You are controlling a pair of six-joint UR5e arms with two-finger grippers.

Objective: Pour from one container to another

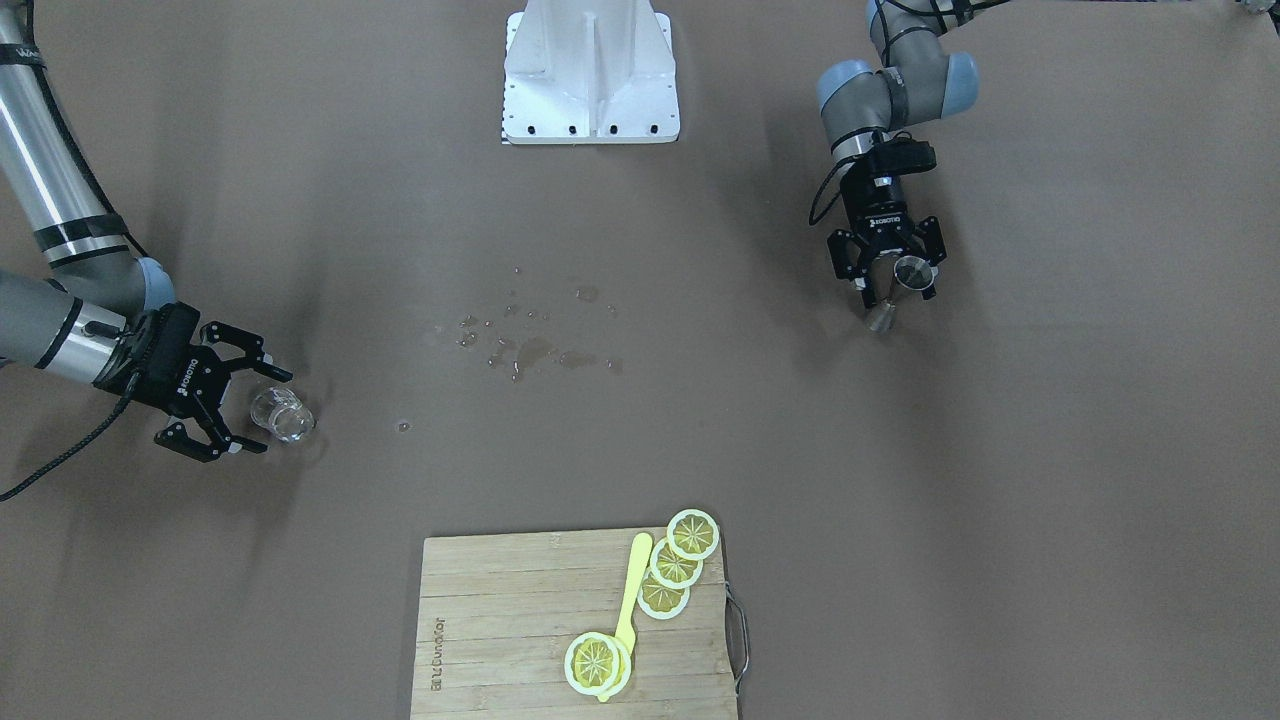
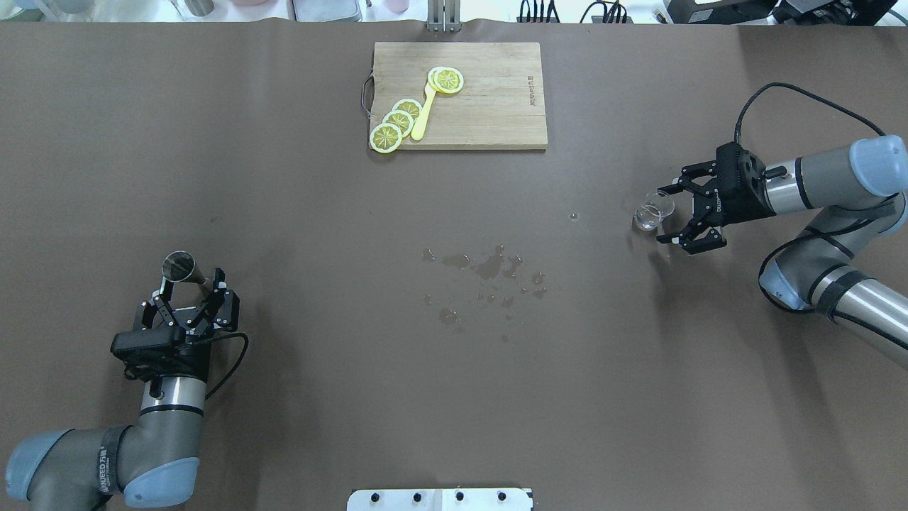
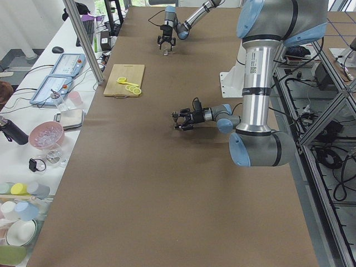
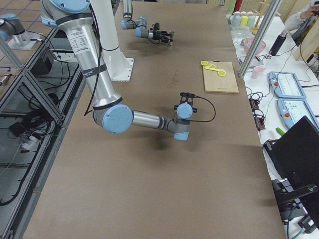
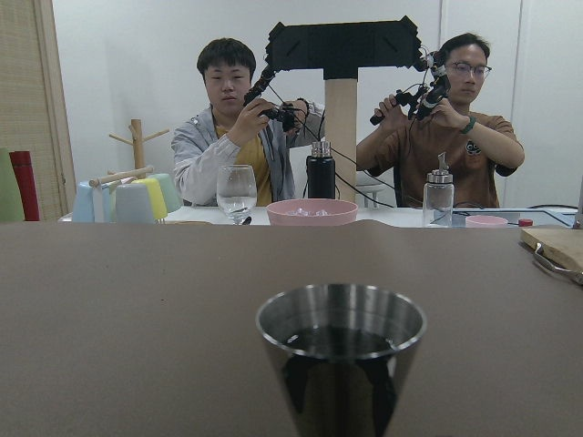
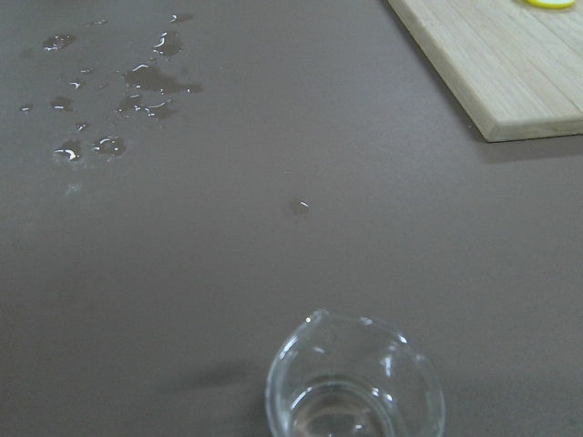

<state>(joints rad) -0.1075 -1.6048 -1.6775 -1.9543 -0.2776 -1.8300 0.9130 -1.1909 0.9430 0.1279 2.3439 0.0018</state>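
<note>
The clear glass cup [image 2: 652,211] stands on the brown table at the right, between the spread fingers of my right gripper [image 2: 665,215], which is open. The right wrist view looks down into the cup [image 6: 355,382]; I cannot tell whether it holds liquid. At the near left, the steel jigger [image 2: 180,267] stands upright just between the fingertips of my left gripper [image 2: 190,280], also open. In the left wrist view the jigger [image 5: 342,355] fills the foreground with dark reflections inside. From the front, the cup [image 1: 282,413] and the jigger [image 1: 900,288] are far apart.
Spilled drops [image 2: 489,266] lie mid-table. A wooden cutting board [image 2: 489,99] with lemon slices [image 2: 397,121] and a yellow utensil sits at the far edge. The white robot base [image 1: 590,70] is at the near edge. Two people sit beyond the table's far side.
</note>
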